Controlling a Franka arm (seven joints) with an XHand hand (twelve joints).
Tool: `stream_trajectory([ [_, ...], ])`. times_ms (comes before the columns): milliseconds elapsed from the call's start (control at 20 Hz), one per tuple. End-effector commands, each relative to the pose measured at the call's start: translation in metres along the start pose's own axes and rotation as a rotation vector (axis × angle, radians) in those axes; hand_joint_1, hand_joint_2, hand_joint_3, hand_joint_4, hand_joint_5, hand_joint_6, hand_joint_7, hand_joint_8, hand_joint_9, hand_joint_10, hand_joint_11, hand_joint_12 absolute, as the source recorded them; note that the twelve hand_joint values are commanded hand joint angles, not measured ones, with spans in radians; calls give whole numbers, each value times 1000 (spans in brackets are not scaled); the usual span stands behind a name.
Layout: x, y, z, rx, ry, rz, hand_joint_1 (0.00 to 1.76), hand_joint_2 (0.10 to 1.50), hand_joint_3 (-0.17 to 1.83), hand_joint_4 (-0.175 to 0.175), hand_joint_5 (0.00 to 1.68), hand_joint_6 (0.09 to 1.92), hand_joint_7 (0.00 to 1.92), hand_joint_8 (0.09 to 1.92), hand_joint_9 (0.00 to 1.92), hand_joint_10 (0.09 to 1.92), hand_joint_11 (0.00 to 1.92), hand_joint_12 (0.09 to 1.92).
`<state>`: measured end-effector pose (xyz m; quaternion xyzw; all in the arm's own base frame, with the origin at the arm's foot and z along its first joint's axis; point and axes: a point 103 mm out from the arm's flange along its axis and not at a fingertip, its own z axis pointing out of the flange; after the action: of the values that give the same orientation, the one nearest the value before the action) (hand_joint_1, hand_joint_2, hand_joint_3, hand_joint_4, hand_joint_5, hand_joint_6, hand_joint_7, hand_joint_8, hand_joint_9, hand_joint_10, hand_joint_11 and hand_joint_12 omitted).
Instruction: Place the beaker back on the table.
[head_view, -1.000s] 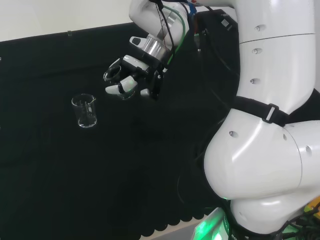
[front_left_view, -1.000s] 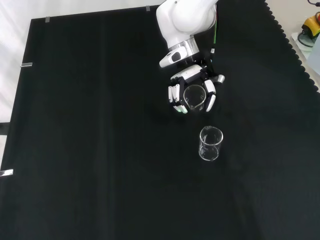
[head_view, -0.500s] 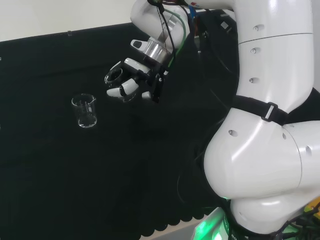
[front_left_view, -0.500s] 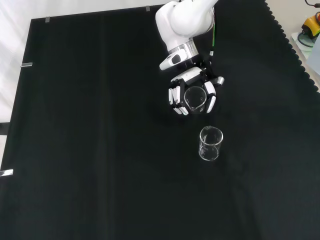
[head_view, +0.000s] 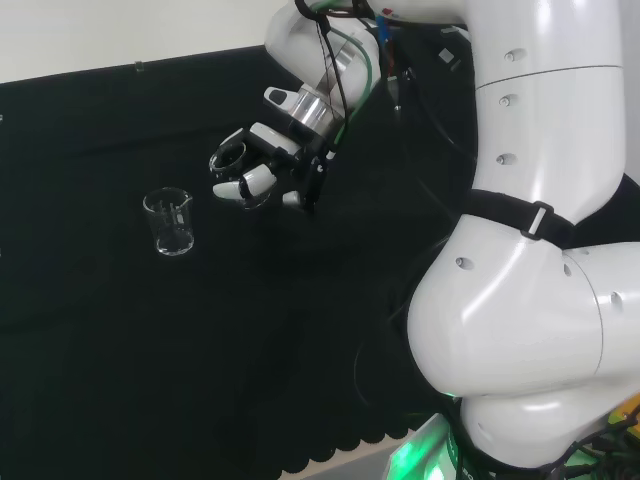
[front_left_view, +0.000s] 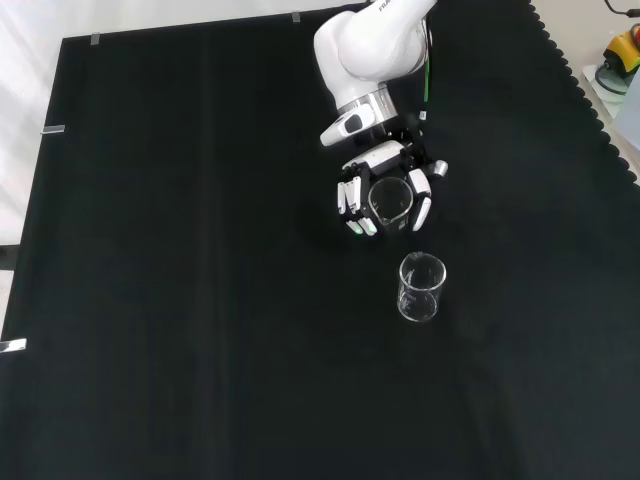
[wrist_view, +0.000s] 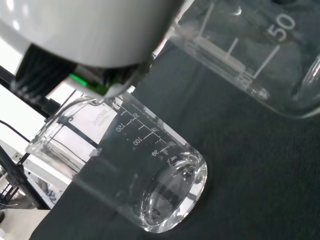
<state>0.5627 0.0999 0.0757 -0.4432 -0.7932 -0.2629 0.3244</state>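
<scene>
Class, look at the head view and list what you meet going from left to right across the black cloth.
Standing beaker → the hand curled round the held beaker → the arm's big white links.

So the arm reaches out over the black surface (front_left_view: 180, 300), big white links stacked on the head view's right. In the front view the hand (front_left_view: 385, 195) hangs off the wrist at about 6 o'clock, palm down, fingers (front_left_view: 349, 196) and thumb curled around a small clear beaker (front_left_view: 389, 200). In the head view the hand (head_view: 262, 170) points toward 8 o'clock.
</scene>
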Motion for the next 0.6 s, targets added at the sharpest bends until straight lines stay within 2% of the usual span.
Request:
stream_trajectory([
  [50, -5, 1, 4, -5, 4, -1, 1446, 467, 864, -175, 1365, 636, 1586, 272, 1394, 439, 1030, 793],
  [600, -15, 0, 10, -10, 8, 20, 1446, 468, 861, -175, 1366, 635, 1587, 266, 1402, 421, 1027, 797],
])
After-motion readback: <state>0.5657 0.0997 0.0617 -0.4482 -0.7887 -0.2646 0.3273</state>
